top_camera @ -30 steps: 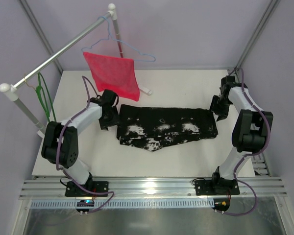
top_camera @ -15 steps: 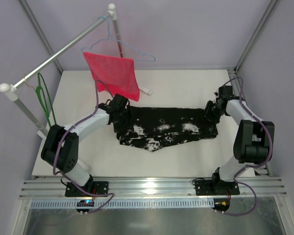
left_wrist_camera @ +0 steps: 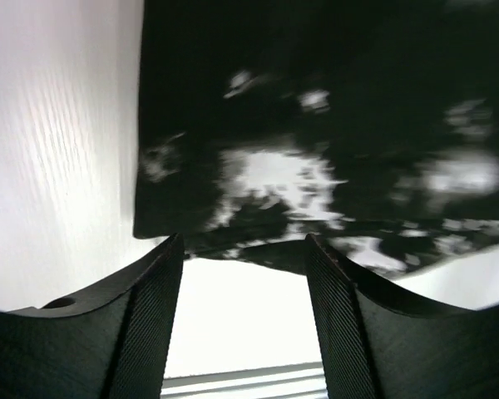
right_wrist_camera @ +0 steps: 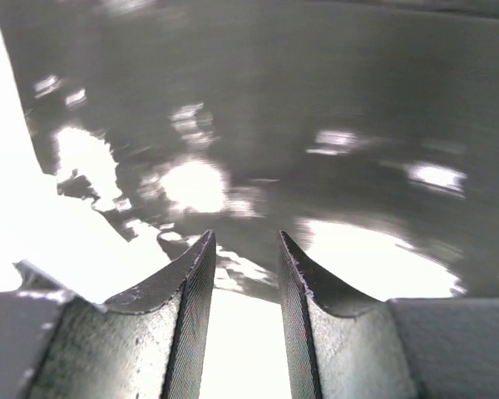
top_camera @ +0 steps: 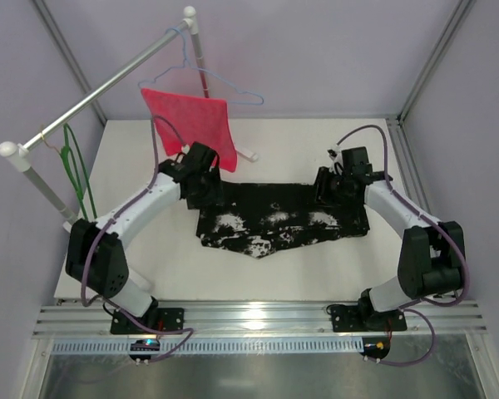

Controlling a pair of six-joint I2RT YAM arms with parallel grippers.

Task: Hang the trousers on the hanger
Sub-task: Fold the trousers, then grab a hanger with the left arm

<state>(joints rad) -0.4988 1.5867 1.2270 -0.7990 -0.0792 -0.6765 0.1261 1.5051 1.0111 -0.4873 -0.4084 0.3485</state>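
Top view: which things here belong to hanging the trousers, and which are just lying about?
For the job: black-and-white trousers; green hanger.
Just lying about: red mesh cloth; pale blue wire hanger that the cloth hangs on.

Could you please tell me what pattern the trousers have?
The trousers are black with irregular white splotches; the top external view shows it best.

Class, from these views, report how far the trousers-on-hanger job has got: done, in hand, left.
Done: nothing; the trousers lie flat on the table. In hand: the left hand, open, and right hand, partly shut, hover over them. Left: grasping, lifting, draping them over the green hanger.
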